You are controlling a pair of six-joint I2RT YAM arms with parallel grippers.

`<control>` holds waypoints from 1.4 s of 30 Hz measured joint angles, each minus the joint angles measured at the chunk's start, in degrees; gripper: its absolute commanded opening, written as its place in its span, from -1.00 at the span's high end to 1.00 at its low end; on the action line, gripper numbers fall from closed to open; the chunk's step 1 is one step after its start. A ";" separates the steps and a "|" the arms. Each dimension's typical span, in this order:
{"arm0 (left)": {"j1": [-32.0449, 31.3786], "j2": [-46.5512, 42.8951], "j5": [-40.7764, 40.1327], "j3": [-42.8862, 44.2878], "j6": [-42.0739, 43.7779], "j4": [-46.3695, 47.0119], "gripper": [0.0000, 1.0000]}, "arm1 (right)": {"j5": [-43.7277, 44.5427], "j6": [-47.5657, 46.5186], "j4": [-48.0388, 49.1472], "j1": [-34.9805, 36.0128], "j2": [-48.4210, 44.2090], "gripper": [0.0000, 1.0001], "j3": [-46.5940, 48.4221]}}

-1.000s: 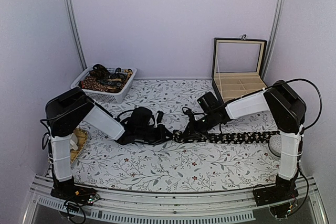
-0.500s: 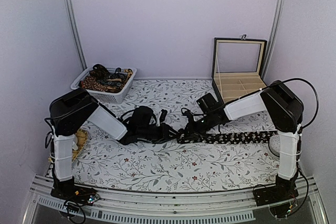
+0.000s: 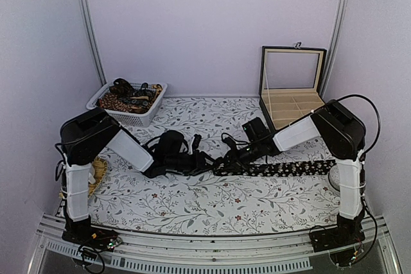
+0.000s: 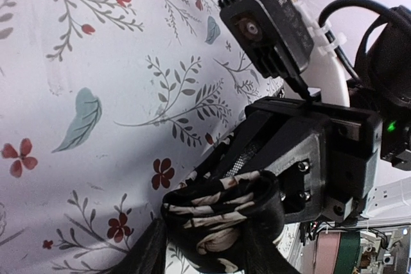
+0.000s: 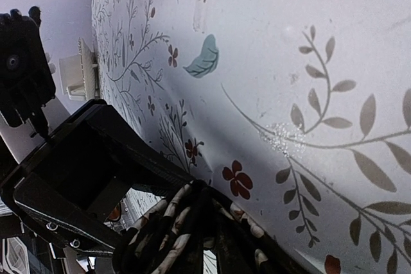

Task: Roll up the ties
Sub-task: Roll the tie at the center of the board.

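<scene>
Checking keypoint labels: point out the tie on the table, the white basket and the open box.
tie (image 3: 289,169), top view, mid-length of the flat strip.
white basket (image 3: 131,119), top view, front wall.
open box (image 3: 292,70), top view, raised lid's window.

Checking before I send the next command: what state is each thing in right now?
Black tie: stretched flat, one end rolled up.
Right gripper: shut on the rolled end.
Left gripper: fingers apart around the roll; grip unclear.
Box: lid up, open.
Basket: holding other ties.
</scene>
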 measured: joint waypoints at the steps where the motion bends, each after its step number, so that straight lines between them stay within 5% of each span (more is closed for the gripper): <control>1: 0.07 0.00 0.02 -0.22 0.00 0.26 0.15 | -0.22 0.31 0.46 0.00 0.09 0.84 -0.13; 29: 0.35 0.37 1.01 -8.13 -7.30 18.16 0.09 | -6.45 7.76 13.16 0.17 3.61 0.82 -0.26; 42: 0.63 -2.45 -2.97 -8.26 -3.80 8.33 0.09 | -1.66 2.47 2.34 0.48 3.56 0.74 3.21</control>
